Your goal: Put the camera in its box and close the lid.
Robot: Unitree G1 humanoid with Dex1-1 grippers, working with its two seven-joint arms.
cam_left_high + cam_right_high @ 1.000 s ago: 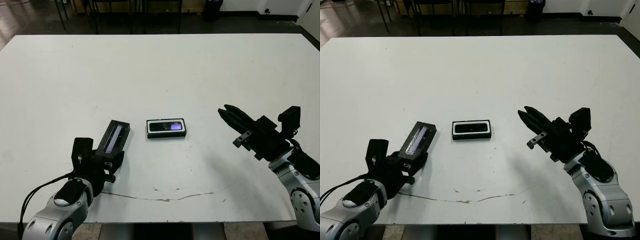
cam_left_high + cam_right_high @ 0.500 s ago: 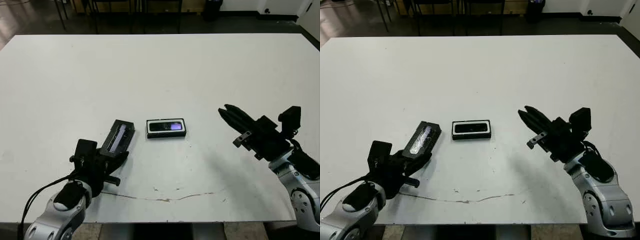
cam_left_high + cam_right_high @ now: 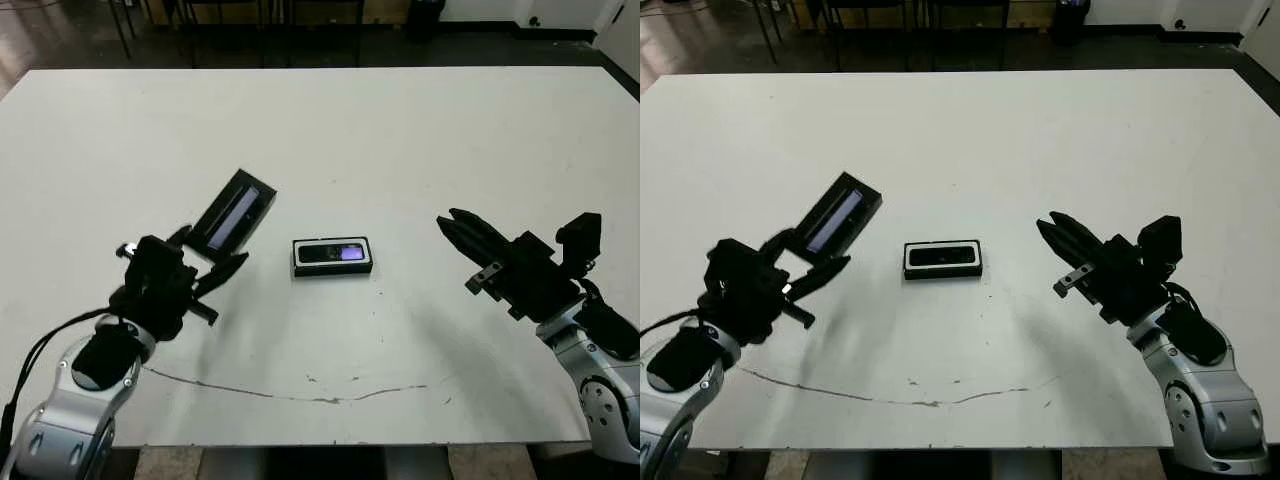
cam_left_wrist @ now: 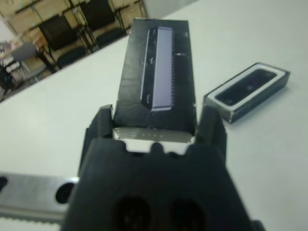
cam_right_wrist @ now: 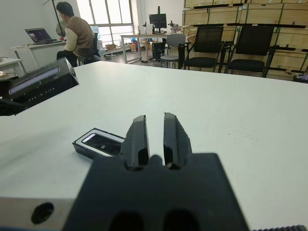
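White table (image 3: 400,130) bare but for the task items; a person sits far off beyond it in the right wrist view.

Big change vs 1 s ago: left gripper (image 3: 195,275) has raised the lid (image 3: 232,210) off the tabletop. It lay low by the gripper before; now it's airborne, tilted, glossy grey strip facing up, near end pinched betw. the two black fingers (left wrist view shows a finger on each side of its edge). Far end juts up and fwd from the gripper, toward the box.

Box (image 3: 333,256) hasn't moved: flat on the table, fwd and to the right of the left gripper, well apart from the lid. Camera (image 3: 335,252) already inside it, purple-blue lens window showing.

Right gripper (image 3: 462,232) same place as before, hovering to the right of the box, holding nothing, fingers nearly pressed together w/ a thin gap.

Meaning, as I judge: camera step done; what's left is carrying the lid over, squaring it w/ the rim, and seating it.
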